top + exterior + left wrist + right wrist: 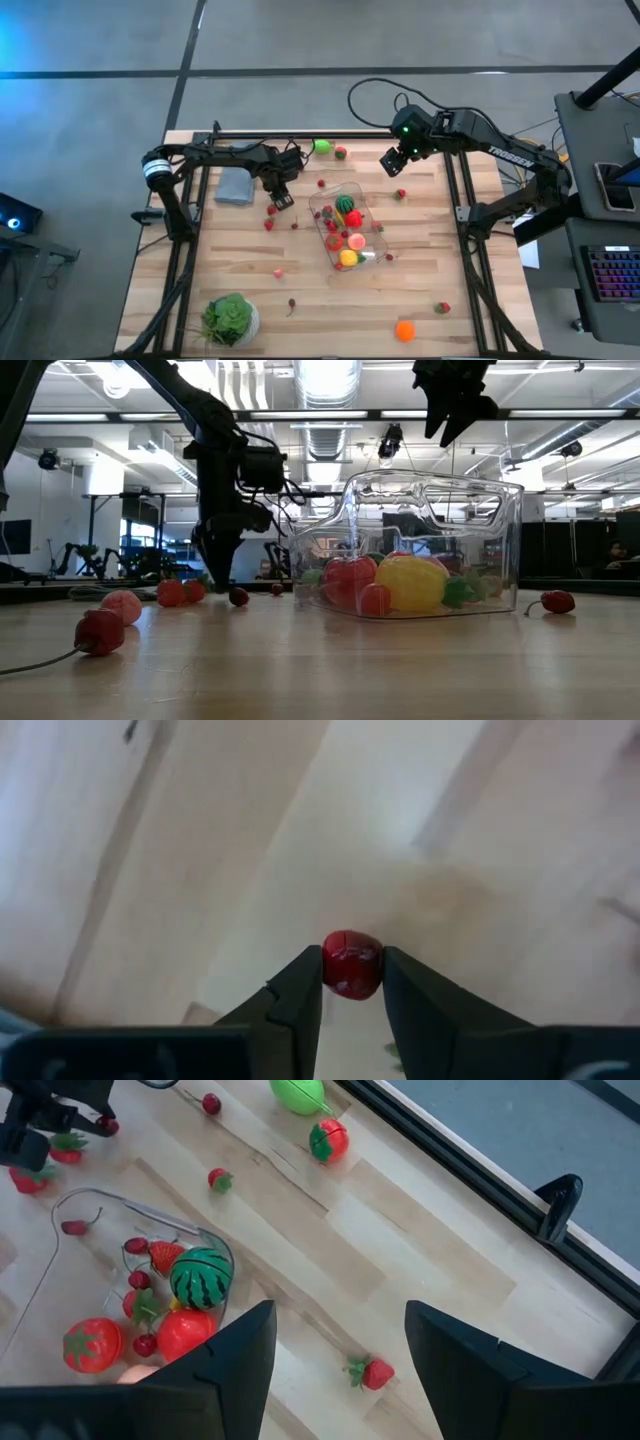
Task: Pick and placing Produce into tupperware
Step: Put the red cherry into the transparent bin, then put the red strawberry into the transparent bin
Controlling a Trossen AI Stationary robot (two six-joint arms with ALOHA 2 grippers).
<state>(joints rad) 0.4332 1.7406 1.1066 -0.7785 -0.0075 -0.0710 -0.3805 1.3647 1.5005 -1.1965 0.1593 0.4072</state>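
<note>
The clear tupperware (345,228) stands mid-table with a striped melon (202,1277), red, yellow and pink produce inside. Small red berries lie scattered on the wood around it. My left gripper (283,201) points straight down just left of the tub, shut on a red berry (352,963) at table height. In the low view it shows as dark fingers (218,575) reaching down to the tabletop. My right gripper (393,163) hangs open high above the table, right of and beyond the tub, with nothing between its fingers (235,1360). My left gripper pinches the small red berry by its two opposite sides (330,970) between its fingertips (300,990). The fingers come from above, pointing down. Whether the berry still rests on the wood or is clear of it, I cannot tell.
A grey folded cloth (235,186) lies at the far left. A leafy green head in a white bowl (230,318) stands near the front left. A green fruit (322,147), an orange one (404,330) and strawberries (443,308) lie about. Black rails (300,136) frame the table.
</note>
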